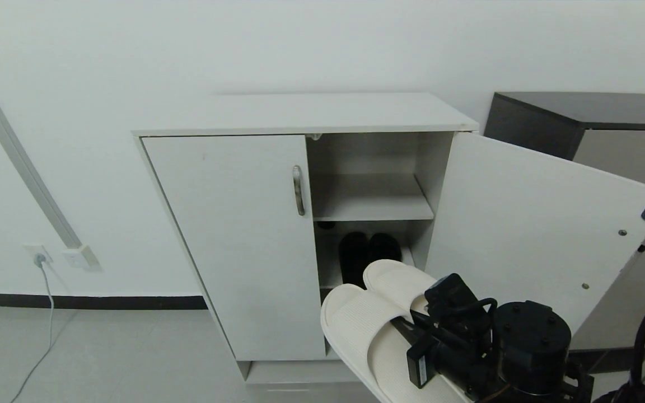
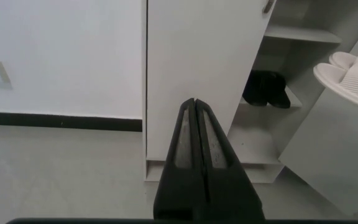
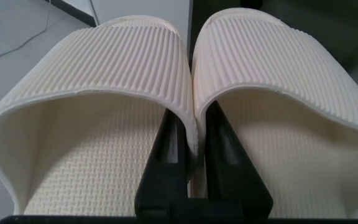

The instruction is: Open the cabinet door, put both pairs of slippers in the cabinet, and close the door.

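Left gripper is pressed together and empty, facing the cabinet (left door shut). Black slippers sit on an inner shelf. Before the opening are cream slippers. The right wrist view reveals the right gripper clamped on their touching inner walls. Right door stands open.

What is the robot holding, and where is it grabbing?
The right claw pinches the cream slippers by their touching inner strap edges.
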Motion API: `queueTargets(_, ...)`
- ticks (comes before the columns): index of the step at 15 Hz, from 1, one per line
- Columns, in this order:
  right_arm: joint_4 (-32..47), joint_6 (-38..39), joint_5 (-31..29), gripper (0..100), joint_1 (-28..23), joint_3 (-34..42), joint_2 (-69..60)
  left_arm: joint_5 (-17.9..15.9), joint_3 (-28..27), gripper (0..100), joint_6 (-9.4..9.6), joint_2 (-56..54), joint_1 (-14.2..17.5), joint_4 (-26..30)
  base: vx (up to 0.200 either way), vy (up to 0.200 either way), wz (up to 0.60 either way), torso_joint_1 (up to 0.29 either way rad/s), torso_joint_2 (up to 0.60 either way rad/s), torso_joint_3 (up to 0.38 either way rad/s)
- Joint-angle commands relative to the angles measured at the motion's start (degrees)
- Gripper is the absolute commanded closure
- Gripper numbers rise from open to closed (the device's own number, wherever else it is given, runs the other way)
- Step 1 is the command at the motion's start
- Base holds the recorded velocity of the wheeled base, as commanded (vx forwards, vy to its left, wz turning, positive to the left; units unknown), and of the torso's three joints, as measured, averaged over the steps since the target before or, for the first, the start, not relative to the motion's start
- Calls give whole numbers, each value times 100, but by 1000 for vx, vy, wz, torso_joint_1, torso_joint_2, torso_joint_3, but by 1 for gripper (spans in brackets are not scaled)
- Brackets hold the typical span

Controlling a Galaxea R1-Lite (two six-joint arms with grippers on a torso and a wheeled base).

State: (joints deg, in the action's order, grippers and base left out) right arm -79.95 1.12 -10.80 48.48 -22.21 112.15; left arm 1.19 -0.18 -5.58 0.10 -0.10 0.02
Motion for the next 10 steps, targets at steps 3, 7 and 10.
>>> queueTargets(3, -30, 2, -1, 100, 3, 6, 26, 4, 1, 100, -4, -1, 1, -2, 0, 0, 0, -84, 445, 373)
queueTargets(7, -109, 11, -1, 100, 3, 33, 96, 4, 1, 100, -4, -1, 1, -2, 0, 0, 0, -24, 386, 348)
queueTargets(10, -162, 2, -1, 100, -14, 156, 210, 4, 1, 100, -4, -1, 1, -2, 0, 0, 0, -2, 63, 58)
